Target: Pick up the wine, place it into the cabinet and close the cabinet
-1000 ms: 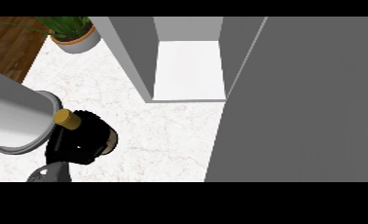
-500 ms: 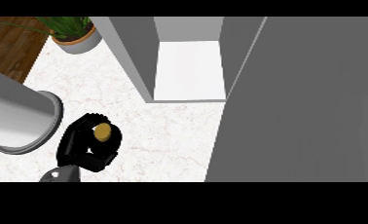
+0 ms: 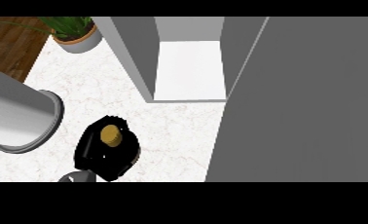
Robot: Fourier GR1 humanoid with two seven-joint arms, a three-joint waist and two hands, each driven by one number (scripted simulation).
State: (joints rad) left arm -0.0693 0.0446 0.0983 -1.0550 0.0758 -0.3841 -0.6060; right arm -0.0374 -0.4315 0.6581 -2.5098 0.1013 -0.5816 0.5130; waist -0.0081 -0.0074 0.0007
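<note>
The left black hand (image 3: 106,151) is curled round the dark wine bottle with its gold cap (image 3: 110,134), so the pick-up looks done. Next I'd expect a further carry over the white marble bench (image 3: 173,130) toward the open grey cabinet (image 3: 188,72).

The hand (image 3: 108,150) is curled around the wine (image 3: 111,134) above the counter (image 3: 173,125). The open cabinet (image 3: 191,67) lies ahead and to its right, the door (image 3: 302,101) at far right. The plant (image 3: 75,33) stands far ahead, slightly left. A round grey-white object lies just left.
</note>
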